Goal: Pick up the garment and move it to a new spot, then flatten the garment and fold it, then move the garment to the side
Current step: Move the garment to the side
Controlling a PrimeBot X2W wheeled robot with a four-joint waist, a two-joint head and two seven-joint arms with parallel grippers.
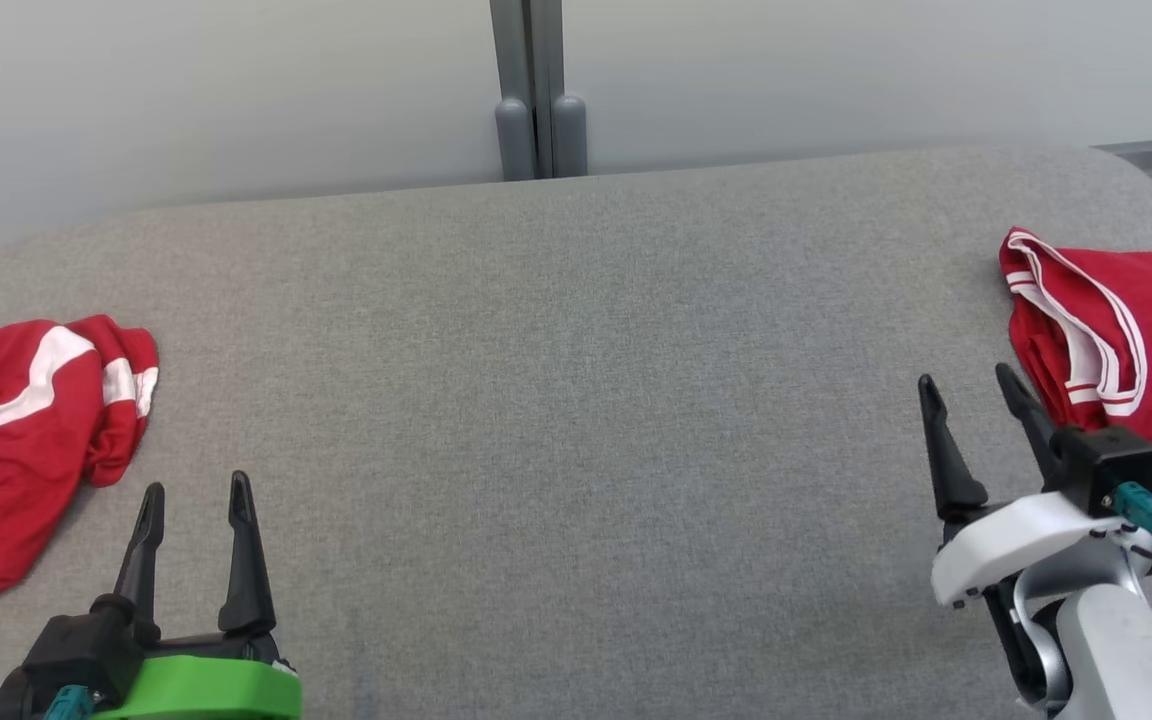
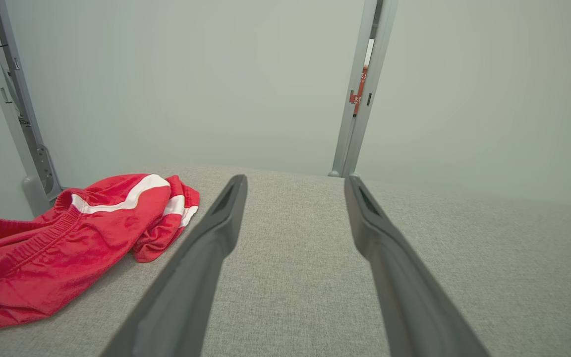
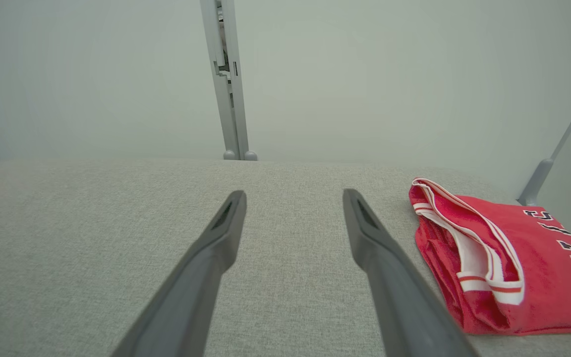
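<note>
The crumpled shorts (image 1: 26,440) lie bunched at the left edge of the bench (image 1: 576,400), long axis running roughly near to far, striped end farthest. They sit to the left of the left hand (image 1: 196,485), close but apart from it; its fingers stand wide and empty. That hand is plainly the nearer, so the pick likely calls for a reach leftward. The right hand (image 1: 965,376), also wide and empty, hovers just beside a folded jersey (image 1: 1126,330) at the right edge. The left wrist view shows the shorts' elastic waistband (image 2: 42,235), which the head view crops; the right wrist view shows more of the jersey's lettering
</note>
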